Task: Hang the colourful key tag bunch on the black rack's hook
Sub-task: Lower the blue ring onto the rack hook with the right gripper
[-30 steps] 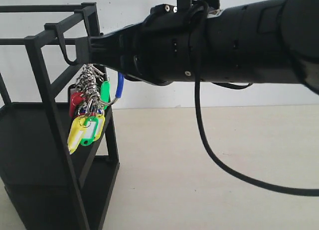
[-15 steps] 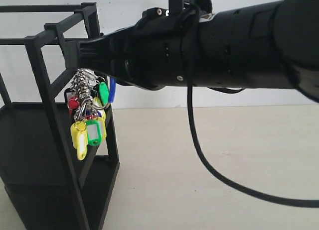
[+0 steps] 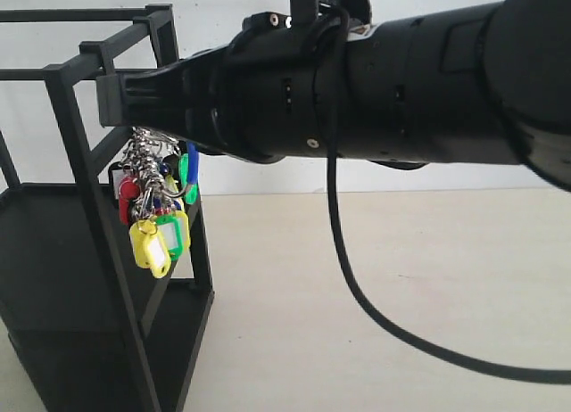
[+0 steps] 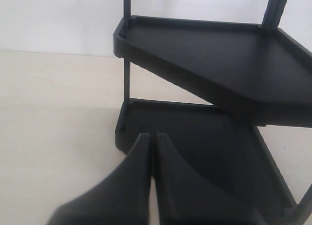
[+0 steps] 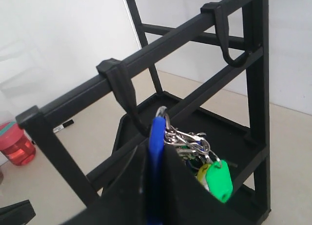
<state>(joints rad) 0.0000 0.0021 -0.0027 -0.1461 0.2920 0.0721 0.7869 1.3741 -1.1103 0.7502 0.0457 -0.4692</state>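
The black rack (image 3: pixel 78 153) stands at the left. My right gripper (image 3: pixel 109 100) reaches across to its top bar, shut on the blue sleeve (image 5: pixel 157 147) of the colourful key tag bunch (image 3: pixel 153 211). The bunch dangles below the fingers, beside the rack's front post. In the right wrist view the wire loop's tip sits just beside the lower bend of a hook (image 5: pixel 122 88); I cannot tell if they touch. A second hook (image 5: pixel 229 37) hangs farther along the bar. My left gripper (image 4: pixel 152 139) is shut and empty, low in front of the rack's shelves (image 4: pixel 204 54).
A beige table (image 3: pixel 384 287) spreads to the right of the rack. The right arm's black cable (image 3: pixel 357 296) droops over it. A red bottle (image 5: pixel 14 142) and a black marker (image 5: pixel 63 126) lie on the table beyond the rack.
My right gripper has moved left a little with the bunch's blue sleeve, still at the rack's top bar. The tags hang in about the same place as before.
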